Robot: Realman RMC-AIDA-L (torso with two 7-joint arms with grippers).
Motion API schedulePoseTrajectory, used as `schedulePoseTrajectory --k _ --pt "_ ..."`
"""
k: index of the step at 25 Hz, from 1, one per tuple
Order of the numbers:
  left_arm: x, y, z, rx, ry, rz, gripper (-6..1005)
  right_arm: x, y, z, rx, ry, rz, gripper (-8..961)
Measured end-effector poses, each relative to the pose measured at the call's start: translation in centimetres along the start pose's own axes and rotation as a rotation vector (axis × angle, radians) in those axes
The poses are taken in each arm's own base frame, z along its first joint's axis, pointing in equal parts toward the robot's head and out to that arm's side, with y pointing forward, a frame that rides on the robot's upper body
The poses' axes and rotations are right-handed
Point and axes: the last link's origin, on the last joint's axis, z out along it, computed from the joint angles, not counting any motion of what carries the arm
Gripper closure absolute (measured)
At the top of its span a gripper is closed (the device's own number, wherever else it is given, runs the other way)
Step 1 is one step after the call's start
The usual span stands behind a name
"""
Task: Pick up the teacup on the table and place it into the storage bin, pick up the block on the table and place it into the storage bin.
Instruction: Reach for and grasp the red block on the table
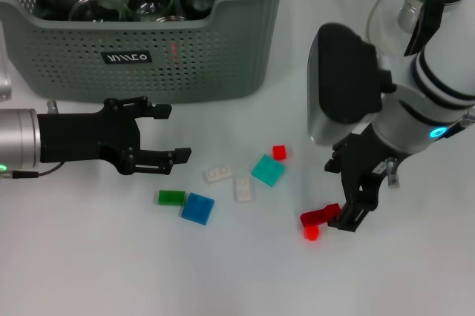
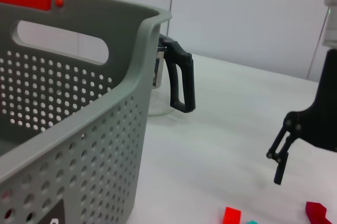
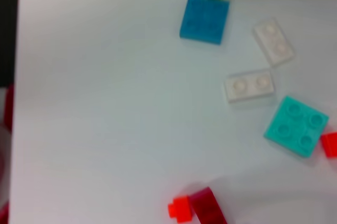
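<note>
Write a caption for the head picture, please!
Right gripper takes a red block as the open left gripper waits by the bin.

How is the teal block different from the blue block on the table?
The teal block lies nearer the right gripper, next to a small red block; the blue block lies nearer the left gripper, beside a green block. The teal one shows four studs on top; the blue one's top looks smooth. Both are square, flat, and lie on the table.

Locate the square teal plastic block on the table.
In the head view, the square teal plastic block lies on the white table right of centre, beside a small red cube and right of two white bricks.
</note>
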Motion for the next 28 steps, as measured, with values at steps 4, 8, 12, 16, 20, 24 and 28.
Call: schedulePoseTrajectory --k 4,8,12,16,20,24,28 --pt "-0.2 0.1 -0.1 0.012 0.015 -0.017 126 -0.1 0.3 0.8 0.010 0.035 -0.047 9" --pt "-0.2 0.0 -0.2 0.028 0.030 -0.033 126 0.0 0.5 1.2 0.020 0.068 -0.075 9" --pt "-0.3 -0.1 -0.4 0.040 0.040 -0.048 126 -0.1 0.7 1.6 0.022 0.084 -0.099 9" --pt "-0.4 -0.1 -0.5 0.044 0.047 -0.056 126 -0.4 0.9 1.9 0.028 0.089 -0.119 8" --pt "-0.4 -0.1 -0.5 0.045 0.049 -0.057 126 -0.7 1.1 2.3 0.038 0.095 -0.140 13" --pt "-0.3 -0.2 -0.4 0.043 0.055 -0.060 126 -0.8 1.1 2.3 0.041 0.095 -0.141 57" --pt "-0.2 -0.2 -0.3 0.042 0.057 -0.061 126 -1.0 1.1 2.2 0.045 0.093 -0.149 215"
